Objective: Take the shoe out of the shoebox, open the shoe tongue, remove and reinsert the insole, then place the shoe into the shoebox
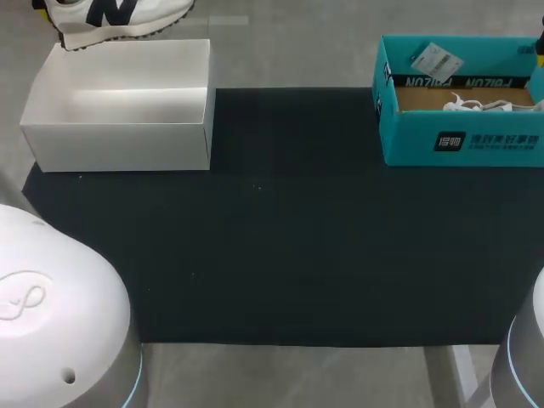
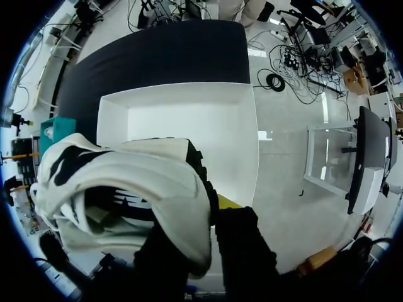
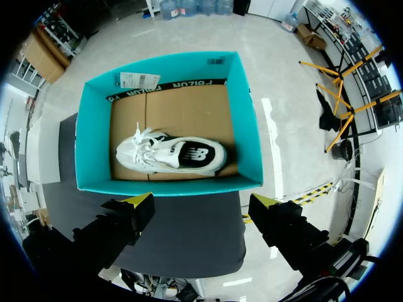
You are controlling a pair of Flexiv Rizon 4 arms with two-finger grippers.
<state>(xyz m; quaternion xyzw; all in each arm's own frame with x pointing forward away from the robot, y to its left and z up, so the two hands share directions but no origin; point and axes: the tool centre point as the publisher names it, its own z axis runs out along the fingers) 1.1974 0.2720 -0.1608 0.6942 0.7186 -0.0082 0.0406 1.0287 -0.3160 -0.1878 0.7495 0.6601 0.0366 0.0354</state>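
Observation:
A white sneaker with a dark logo (image 2: 119,195) hangs over the open white box (image 2: 182,119), and my left gripper (image 2: 208,217) is shut on its heel end. One yellow fingertip (image 2: 230,202) shows; the shoe hides the other. In the head view this sneaker (image 1: 110,17) sits at the far left, just beyond the white box (image 1: 119,146). A second white sneaker (image 3: 176,154) sits upright in the teal shoebox (image 3: 94,132). My right gripper (image 3: 201,204) hovers open above that box's near wall. Only its laces (image 1: 476,105) show inside the teal shoebox (image 1: 459,140) in the head view.
A black mat (image 1: 280,238) covers the middle of the table between the two boxes. My arms' white bases (image 1: 51,314) (image 1: 523,365) stand at the near corners. A paper tag (image 1: 435,59) lies on the teal box's far flap.

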